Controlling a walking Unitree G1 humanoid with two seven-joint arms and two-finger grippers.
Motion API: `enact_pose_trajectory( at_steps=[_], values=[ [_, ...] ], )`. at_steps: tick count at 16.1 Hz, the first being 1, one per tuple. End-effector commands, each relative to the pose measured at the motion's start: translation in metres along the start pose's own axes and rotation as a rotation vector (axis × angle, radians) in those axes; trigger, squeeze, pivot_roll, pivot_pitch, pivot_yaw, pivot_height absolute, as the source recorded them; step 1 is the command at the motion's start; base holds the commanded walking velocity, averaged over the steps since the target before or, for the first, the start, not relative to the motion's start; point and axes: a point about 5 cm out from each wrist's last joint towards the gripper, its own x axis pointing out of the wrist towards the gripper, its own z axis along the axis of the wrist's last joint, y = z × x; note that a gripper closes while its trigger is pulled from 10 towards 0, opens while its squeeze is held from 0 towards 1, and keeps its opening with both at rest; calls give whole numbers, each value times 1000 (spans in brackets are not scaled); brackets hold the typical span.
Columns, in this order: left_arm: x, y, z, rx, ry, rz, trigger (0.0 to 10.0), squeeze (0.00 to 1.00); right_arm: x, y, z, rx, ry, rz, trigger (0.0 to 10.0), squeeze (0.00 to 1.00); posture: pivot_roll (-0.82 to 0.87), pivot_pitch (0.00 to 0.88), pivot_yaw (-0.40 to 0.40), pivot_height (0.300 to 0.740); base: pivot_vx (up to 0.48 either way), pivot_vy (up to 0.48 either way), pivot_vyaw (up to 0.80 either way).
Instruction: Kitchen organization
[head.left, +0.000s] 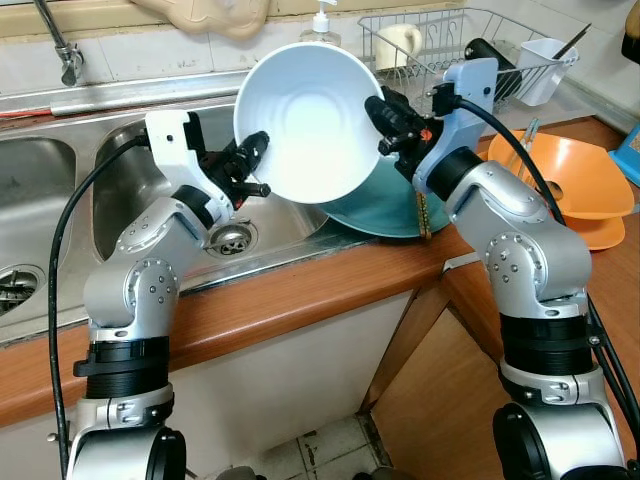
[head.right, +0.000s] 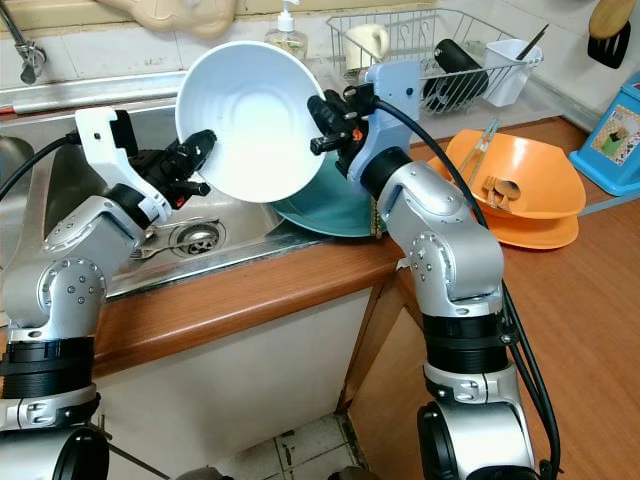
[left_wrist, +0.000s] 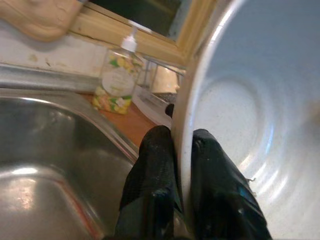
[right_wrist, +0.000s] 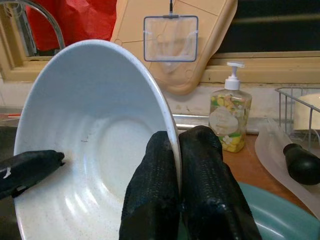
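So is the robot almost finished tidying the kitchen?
Not yet. Done: some things sit in the drying rack. In hand: both the left gripper and right gripper pinch the white bowl above the sink. Left: the teal plate and orange bowls.

Bright, even light across both eye views, sharp right to the corners, no motion blur. The white bowl (head.left: 308, 120) glows, soft shading in its hollow. Glints streak the steel sink (head.left: 120, 170) and the silver arms. The cupboard below the counter (head.right: 300, 270) sits in shade. In the left wrist view the bowl rim and black fingers (left_wrist: 155, 190) are soft, too close to focus. The soap bottle (right_wrist: 229, 122) reads crisply, dark window above.
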Motion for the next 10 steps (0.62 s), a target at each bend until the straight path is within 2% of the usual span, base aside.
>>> enact_pose_trajectory(
  at_steps=[1,2,3,6,7,10],
  values=[
    [-1,0,-2,10,17,-2,0,0,-4,-2,12,-25,-58,-13,10000,0,-54,0,3,740,0,0,0],
    [0,1,-1,-3,4,10,0,0,-4,-2,12,-31,-59,-15,10000,0,-52,0,3,740,0,0,0],
    [0,2,0,-7,-5,23,0,0,-5,-1,11,-28,-59,-13,10000,1000,-47,0,3,740,0,0,0],
    [-1,8,8,-22,-55,62,0,0,-4,3,11,-35,-55,12,10000,1000,-45,0,5,740,0,0,0],
    [-1,11,12,-29,-82,85,0,0,-5,5,11,-49,-53,22,10000,0,-44,0,4,740,0,0,0],
    [-2,28,24,-8,-139,185,0,0,-8,14,9,-100,-23,103,10000,0,-45,0,5,740,0,0,0]
  ],
)
